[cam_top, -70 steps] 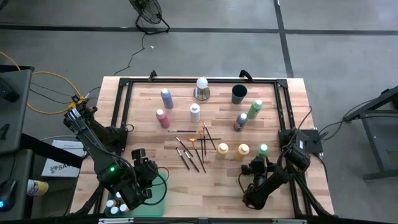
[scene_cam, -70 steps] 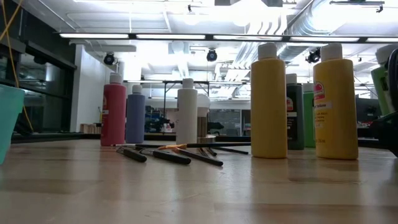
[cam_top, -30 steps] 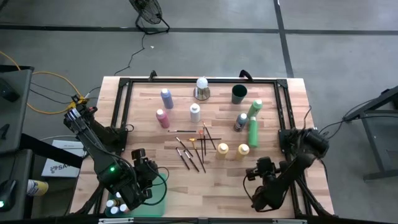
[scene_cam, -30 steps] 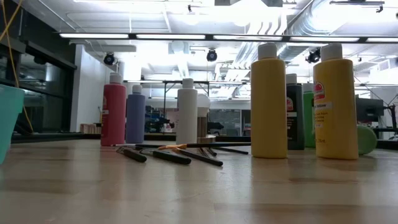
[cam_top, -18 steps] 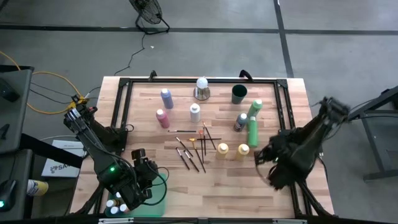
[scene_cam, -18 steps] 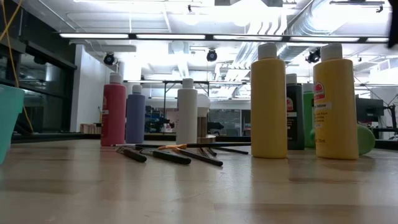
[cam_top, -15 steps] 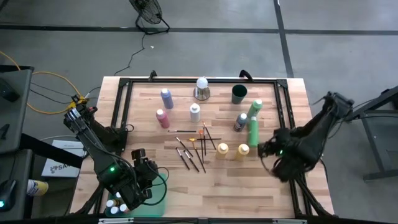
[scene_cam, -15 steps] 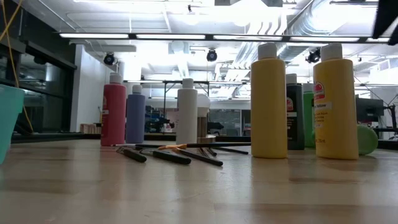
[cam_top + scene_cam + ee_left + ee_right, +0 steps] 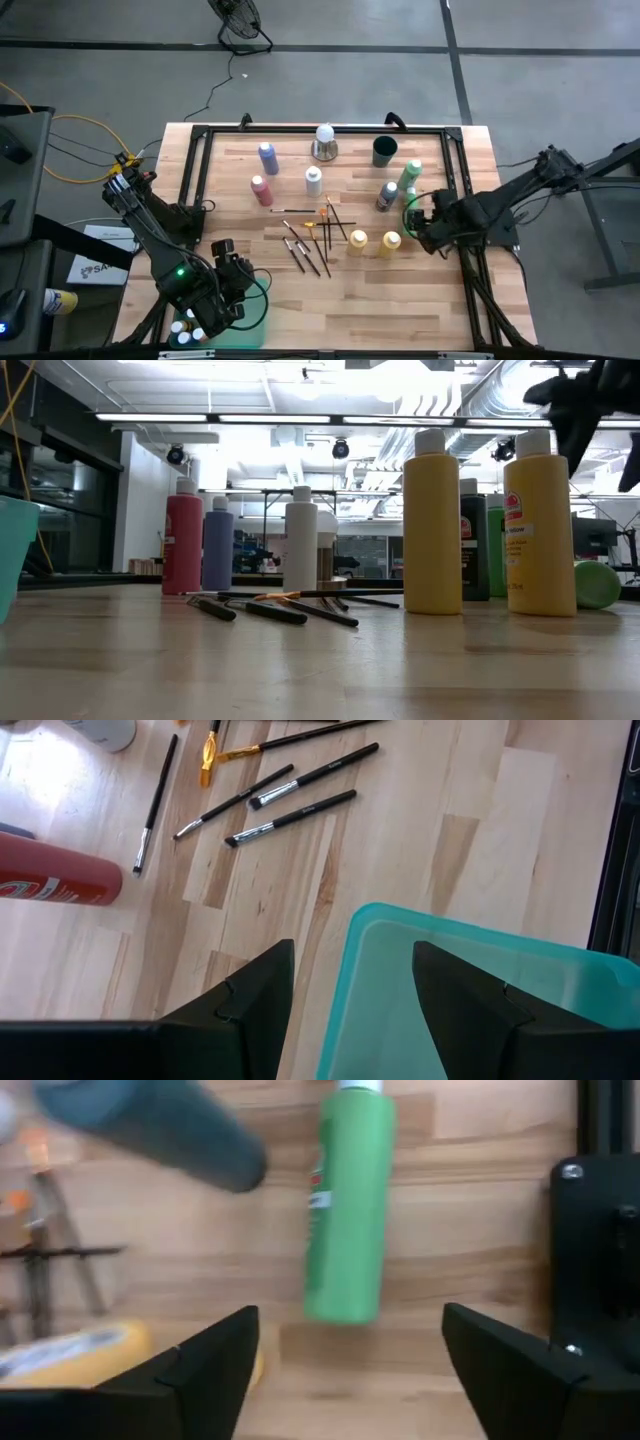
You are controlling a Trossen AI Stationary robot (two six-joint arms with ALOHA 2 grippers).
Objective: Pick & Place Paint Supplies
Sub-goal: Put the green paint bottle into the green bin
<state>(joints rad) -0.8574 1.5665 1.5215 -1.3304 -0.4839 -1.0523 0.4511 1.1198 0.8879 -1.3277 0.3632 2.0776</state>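
The right hand (image 9: 420,222) is held spread and empty above the table (image 9: 250,300) near its right edge, just over a green paint bottle (image 9: 347,1200) that is seen lying on its side on the wood, apart from both fingers. Two yellow bottles (image 9: 373,241) are stood just beside it toward the middle, and a dark bottle (image 9: 387,196) and another green bottle (image 9: 411,174) are set farther back. Thin brushes (image 9: 310,240) are scattered at the table's middle; pink (image 9: 261,190), blue-purple (image 9: 268,157) and white (image 9: 314,181) bottles are stood behind them. The left hand (image 9: 345,990) is held parted, gripping nothing, over the rim of a teal bin (image 9: 440,960) at the front left corner
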